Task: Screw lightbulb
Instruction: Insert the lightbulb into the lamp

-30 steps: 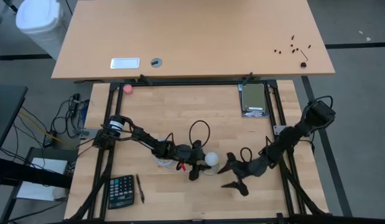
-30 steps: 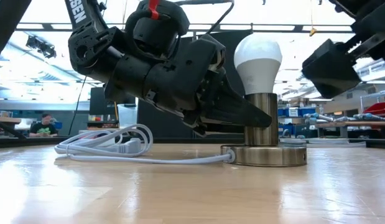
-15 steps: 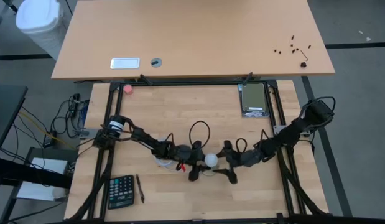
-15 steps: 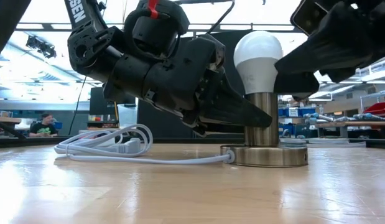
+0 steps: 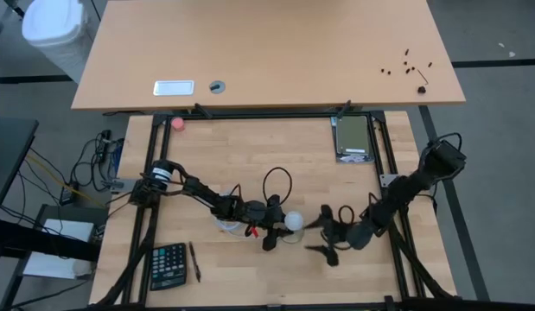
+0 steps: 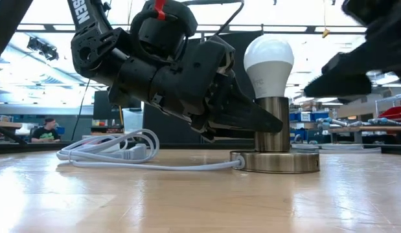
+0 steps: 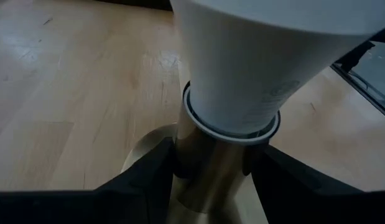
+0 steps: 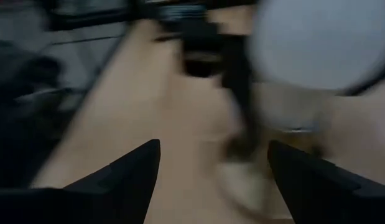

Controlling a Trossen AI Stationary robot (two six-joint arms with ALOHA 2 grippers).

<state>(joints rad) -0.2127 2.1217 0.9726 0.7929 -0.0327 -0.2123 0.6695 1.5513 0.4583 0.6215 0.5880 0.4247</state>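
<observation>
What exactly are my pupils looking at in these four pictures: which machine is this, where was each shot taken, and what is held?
Two dark robot arms work at a wooden table. One picture looks straight down, one level across the tabletop, and two from the arms' wrists. A white lightbulb stands in a metal lamp base with a white cord. The left end effector clamps the base's stem. The right end effector stands open beside the bulb, holding nothing. A calculator lies nearby.

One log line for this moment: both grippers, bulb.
left gripper: shut on socket post | right gripper: open, apart from lightbulb | lightbulb: upright in post
</observation>
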